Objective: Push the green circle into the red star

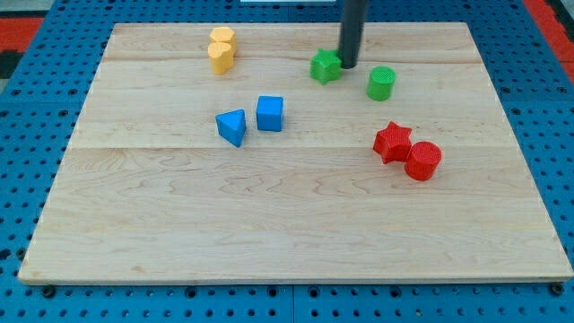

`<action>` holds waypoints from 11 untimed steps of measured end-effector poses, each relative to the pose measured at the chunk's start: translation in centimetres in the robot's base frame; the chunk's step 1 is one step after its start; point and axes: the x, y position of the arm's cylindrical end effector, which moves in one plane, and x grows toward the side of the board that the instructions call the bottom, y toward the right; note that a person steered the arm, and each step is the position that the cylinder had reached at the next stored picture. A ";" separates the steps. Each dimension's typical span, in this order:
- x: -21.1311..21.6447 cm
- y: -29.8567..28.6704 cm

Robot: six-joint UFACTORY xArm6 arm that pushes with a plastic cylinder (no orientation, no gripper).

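Blue pegboard surrounds the wooden bench (269,224). No gripper fitted; my tip (347,65) touches the green star (326,66), left of the green circle (381,82). Approach step: next move needs the tip above the circle, pushing down toward the red star (392,142).

Probably a lab: wooden board (296,224) on blue perforated bench (36,81).

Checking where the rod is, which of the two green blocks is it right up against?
The green star: my tip sits at its right edge, seemingly touching. The green circle stands apart, farther to the view's right and slightly lower.
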 end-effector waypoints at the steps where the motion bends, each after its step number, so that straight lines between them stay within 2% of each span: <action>1: 0.0 -0.8; 3: 0.2 -7.4; 4: 4.2 -3.6; 5: 5.2 -7.8; 6: 1.9 -8.0; 7: -0.2 -10.8; 8: 1.3 -3.4; 9: 1.1 6.7; 10: 2.5 9.7; 11: 6.8 9.4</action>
